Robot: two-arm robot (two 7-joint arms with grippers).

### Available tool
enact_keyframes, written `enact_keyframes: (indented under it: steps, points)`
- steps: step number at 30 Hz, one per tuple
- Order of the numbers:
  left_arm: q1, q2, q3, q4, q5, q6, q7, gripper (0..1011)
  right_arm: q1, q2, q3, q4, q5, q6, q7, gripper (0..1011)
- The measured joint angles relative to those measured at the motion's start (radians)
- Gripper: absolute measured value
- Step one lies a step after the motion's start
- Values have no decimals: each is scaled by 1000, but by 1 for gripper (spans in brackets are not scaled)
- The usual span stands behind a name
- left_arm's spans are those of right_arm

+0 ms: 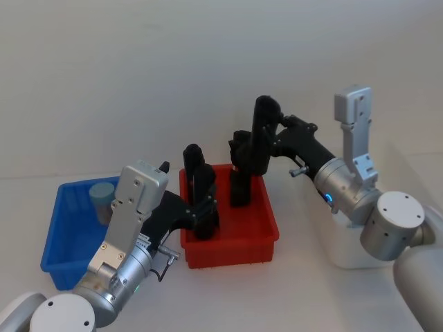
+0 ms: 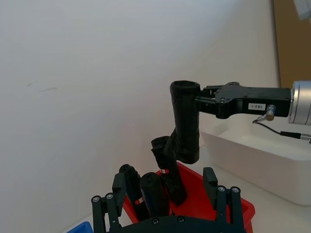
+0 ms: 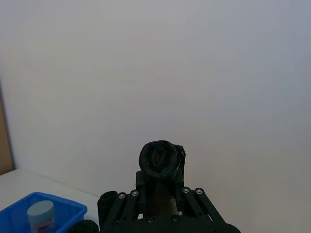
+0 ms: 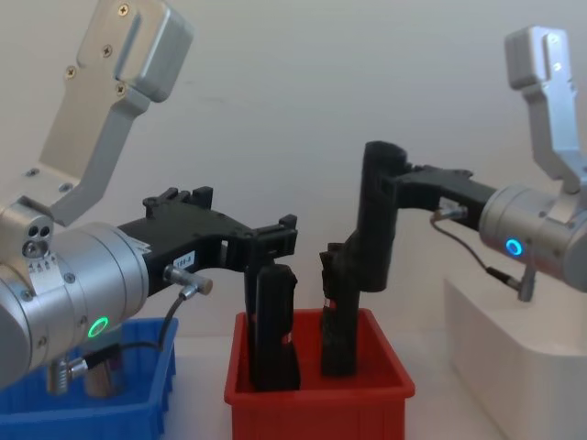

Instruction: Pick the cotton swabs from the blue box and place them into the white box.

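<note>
Far left, the small bright blue open plastic bin [image 1: 59,238] sits on the white table [image 1: 208,297], with one clear cylindrical cotton swab jar with a pale blue-grey lid [image 1: 104,197] standing in its far part. Left gripper [image 1: 201,207] reaches right over the red plastic bin [image 1: 232,242], fingers spread around an upright tall black bar-shaped object [image 4: 273,321] in the bin's left part, not clearly clamped. Another black bar [image 1: 241,169] stands at the bin's far right. Right gripper [image 1: 266,142] comes in from the right, clenched on a third black bar [image 4: 376,220] lifted above the red bin. The plain white plastic bin [image 4: 514,339] sits right, under the right arm.
</note>
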Motion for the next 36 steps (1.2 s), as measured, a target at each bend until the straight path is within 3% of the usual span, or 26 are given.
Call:
enact_keyframes:
  steps: [9,17,26,36]
  points:
    - [0,0,0,0,0,0,0,1004,-144,53,30,-296,-1,118,-109,312]
    - [0,0,0,0,0,0,0,1004,-229,96,63,-459,-3,187,-194,312]
    - [0,0,0,0,0,0,0,1004,-310,149,110,-586,-3,261,-276,312]
    - [0,0,0,0,0,0,0,1004,-371,182,140,-650,5,320,-321,312]
